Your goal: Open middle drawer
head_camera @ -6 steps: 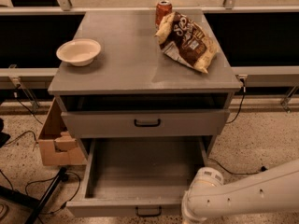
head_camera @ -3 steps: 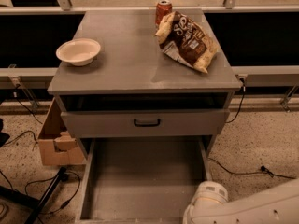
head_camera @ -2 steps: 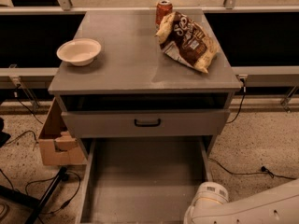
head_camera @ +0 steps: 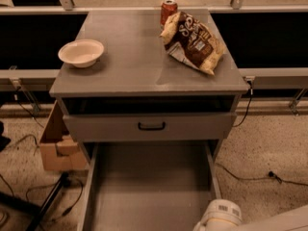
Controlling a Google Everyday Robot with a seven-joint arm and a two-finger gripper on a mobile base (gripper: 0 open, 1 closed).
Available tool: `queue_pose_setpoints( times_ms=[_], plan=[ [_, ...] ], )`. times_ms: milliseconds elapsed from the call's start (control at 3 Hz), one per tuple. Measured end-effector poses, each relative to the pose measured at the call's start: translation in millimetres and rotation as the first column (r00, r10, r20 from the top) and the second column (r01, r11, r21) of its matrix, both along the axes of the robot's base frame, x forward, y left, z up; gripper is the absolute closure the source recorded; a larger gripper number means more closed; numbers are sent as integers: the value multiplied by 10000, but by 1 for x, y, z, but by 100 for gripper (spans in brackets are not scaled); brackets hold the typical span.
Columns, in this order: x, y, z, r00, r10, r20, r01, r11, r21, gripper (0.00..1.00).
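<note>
The middle drawer (head_camera: 151,186) is pulled far out of the grey cabinet (head_camera: 144,83) toward the camera. It is wide, shallow and empty inside. Its front and black handle lie below the bottom edge of the view. Above it, another grey drawer (head_camera: 150,126) with a small black bar handle stands shut. Only a white part of my arm (head_camera: 220,216) shows at the bottom right, beside the open drawer's right front corner. My gripper is out of view below the frame.
On the cabinet top stand a white bowl (head_camera: 81,52) at the left, a chip bag (head_camera: 192,42) and a red can (head_camera: 168,9) at the back right. A cardboard box (head_camera: 57,146) sits on the floor at the left. Cables (head_camera: 260,177) run across the floor.
The middle drawer has slid further out toward the camera; its front and handle have left the frame. My arm has moved toward the camera at the bottom right.
</note>
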State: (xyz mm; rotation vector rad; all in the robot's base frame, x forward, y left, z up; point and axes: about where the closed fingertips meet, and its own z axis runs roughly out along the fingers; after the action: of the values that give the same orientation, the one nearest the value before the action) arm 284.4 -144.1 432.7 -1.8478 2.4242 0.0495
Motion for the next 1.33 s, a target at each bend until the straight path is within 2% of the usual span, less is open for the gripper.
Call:
queue_pose_setpoints(
  times_ms=[333,1333],
  plan=[
    [0,0,0,10000,0,-2,0,10000,-2,97],
    [-1,-1,0,10000,7,-15,-7,10000,-15,28]
  ],
)
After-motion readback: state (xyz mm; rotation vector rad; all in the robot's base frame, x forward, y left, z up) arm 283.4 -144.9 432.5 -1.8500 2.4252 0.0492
